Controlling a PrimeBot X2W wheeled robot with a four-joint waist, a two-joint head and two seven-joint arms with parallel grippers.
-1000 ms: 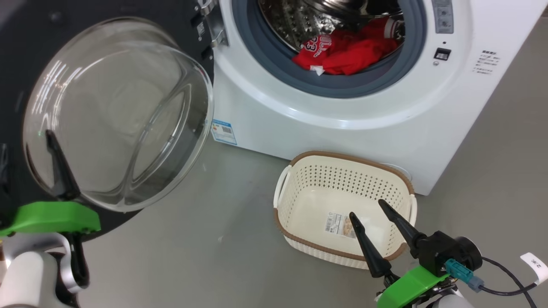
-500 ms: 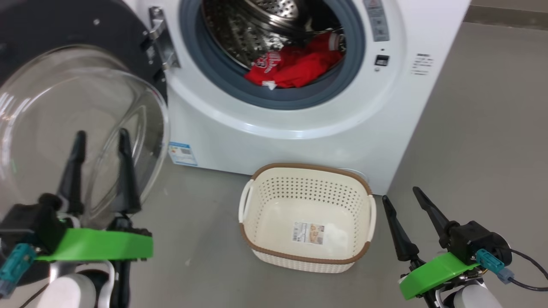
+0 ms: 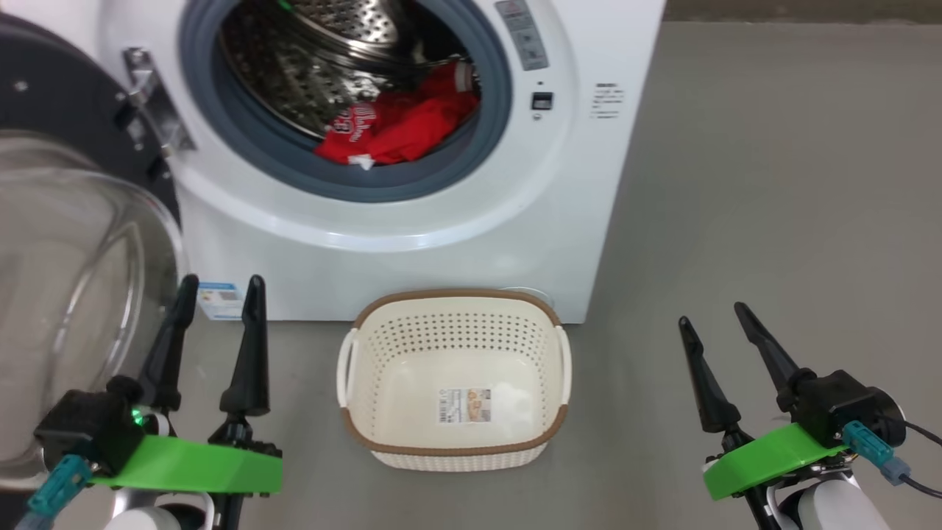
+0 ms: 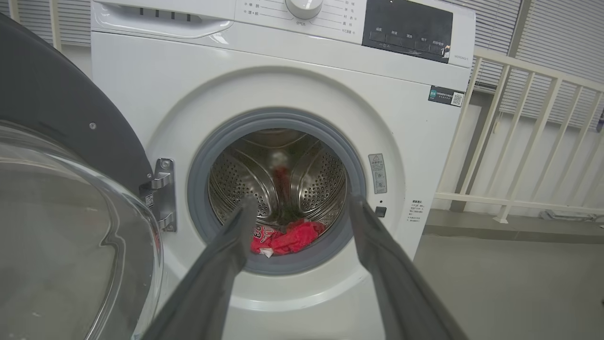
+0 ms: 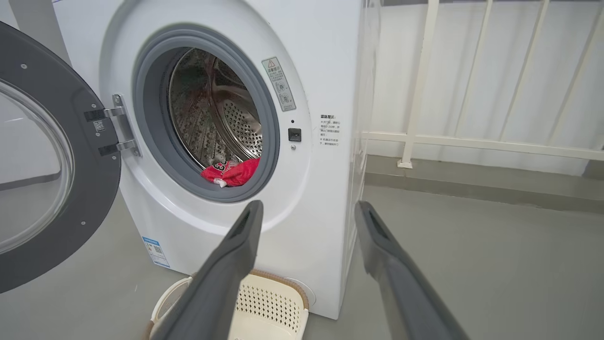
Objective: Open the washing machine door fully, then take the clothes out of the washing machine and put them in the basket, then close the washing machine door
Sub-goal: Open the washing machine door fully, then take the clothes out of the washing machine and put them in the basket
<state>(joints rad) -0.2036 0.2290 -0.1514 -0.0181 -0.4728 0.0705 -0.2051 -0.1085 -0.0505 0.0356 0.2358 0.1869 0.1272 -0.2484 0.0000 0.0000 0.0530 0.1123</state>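
Washing machine [image 3: 441, 243] on grey flr [image 3: 736, 184], white railing [image 5: 472, 143] beyond

The washing machine [image 4: 132, 85] bore a black sticker [image 4: 443, 96] with a QR code under its dark display panel [image 4: 406, 27]. It also had rows of small printed characters around the dial [image 4: 304, 5] and a grey warning sticker [image 4: 378, 173] with a triangle sign right of the drum opening. A block of small black print [image 4: 415, 211] stood lower right of that, and a blue label [image 3: 218, 298] low on the front; none of the wording was legible. The washing machine door [image 5: 94, 198] carried a small coded tag [image 5: 98, 125] by the hinge. The clothes [image 3: 401, 129] showed white lettering, not readable. The basket [image 3: 456, 460] held a barcode sticker [image 3: 465, 405] on its floor.
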